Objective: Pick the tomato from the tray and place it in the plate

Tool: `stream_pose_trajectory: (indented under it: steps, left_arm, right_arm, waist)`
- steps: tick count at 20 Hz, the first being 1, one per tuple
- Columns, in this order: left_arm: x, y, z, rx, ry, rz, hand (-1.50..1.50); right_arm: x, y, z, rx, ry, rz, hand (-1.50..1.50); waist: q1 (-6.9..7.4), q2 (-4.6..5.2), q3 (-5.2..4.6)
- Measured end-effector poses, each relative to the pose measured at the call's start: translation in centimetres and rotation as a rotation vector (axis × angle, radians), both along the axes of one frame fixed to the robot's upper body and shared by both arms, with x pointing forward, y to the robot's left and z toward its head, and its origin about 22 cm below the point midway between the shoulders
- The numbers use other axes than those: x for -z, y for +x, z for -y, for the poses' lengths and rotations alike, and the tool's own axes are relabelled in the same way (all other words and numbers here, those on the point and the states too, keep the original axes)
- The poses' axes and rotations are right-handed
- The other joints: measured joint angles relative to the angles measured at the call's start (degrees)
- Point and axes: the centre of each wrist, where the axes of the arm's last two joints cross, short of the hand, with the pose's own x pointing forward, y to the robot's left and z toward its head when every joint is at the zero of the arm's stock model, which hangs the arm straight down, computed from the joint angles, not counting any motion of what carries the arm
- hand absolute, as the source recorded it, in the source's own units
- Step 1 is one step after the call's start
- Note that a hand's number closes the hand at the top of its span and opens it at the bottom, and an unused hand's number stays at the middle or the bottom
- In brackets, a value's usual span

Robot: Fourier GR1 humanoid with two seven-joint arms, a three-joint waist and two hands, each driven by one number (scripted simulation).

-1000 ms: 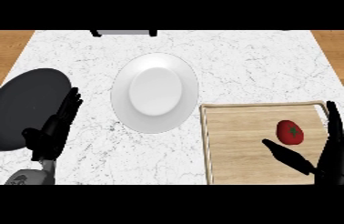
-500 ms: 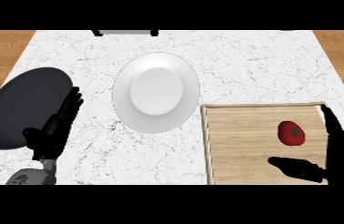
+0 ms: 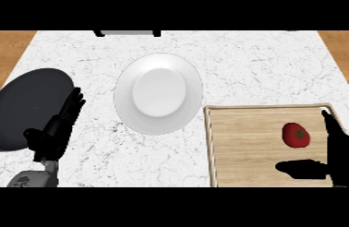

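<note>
A red tomato (image 3: 296, 134) lies on the wooden tray (image 3: 249, 143) at the lower right of the head view. My right hand (image 3: 332, 150) stands open just right of the tomato, fingers up along the view's right edge and thumb stretched left below the tomato, not touching it. A white plate (image 3: 159, 93) sits on the marble counter left of the tray's far corner, with nothing on it. At the lower left my left hand (image 3: 57, 130) rests open, fingers up.
A black round pan (image 3: 27, 106) lies at the counter's left edge, partly behind my left hand. A dark object (image 3: 127, 32) shows at the counter's far edge. Wooden floor (image 3: 15, 41) shows past both far corners.
My right hand has shifted a little lower and toward the right edge, its thumb now further below the tomato. The left hand, tomato and plate have stayed put.
</note>
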Motion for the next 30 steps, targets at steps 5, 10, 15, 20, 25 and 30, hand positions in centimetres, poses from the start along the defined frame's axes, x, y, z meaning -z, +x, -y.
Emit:
stream_pose_trajectory:
  steps: [5, 10, 15, 20, 25, 30]
  left_arm:
    - [0.9, -0.9, -0.5, -0.001, 0.001, -0.005, 0.00]
    - [0.6, -0.6, -0.6, -0.004, 0.006, -0.008, 0.00]
    - [1.1, -0.6, -0.9, 0.004, 0.001, -0.006, 0.00]
    - [1.0, -0.7, -0.5, 0.007, 0.000, -0.006, 0.00]
    - [0.4, -0.4, -0.5, 0.010, 0.001, -0.002, 0.00]
    - [0.3, -0.2, -1.0, 0.005, 0.005, -0.006, 0.00]
  right_arm:
    - [0.8, 1.0, 1.0, 0.000, 0.008, -0.064, -1.50]
    - [2.8, 2.2, 0.7, -0.001, 0.009, -0.093, -1.50]
    - [3.9, 3.8, 2.0, 0.024, -0.022, -0.137, -1.50]
    - [5.9, 4.6, 3.0, 0.034, -0.023, -0.155, 1.50]
    - [6.5, 4.7, 3.1, -0.051, 0.006, -0.154, 1.50]
    - [7.3, 5.1, 3.6, -0.094, 0.003, -0.118, 1.50]
  waist:
    - [0.05, 0.01, 0.02]
    - [0.07, 0.01, 0.02]
    - [0.07, 0.02, 0.02]
    - [0.08, -0.02, -0.03]
    - [-0.02, -0.30, -0.42]
    - [-0.06, -0.62, -0.87]
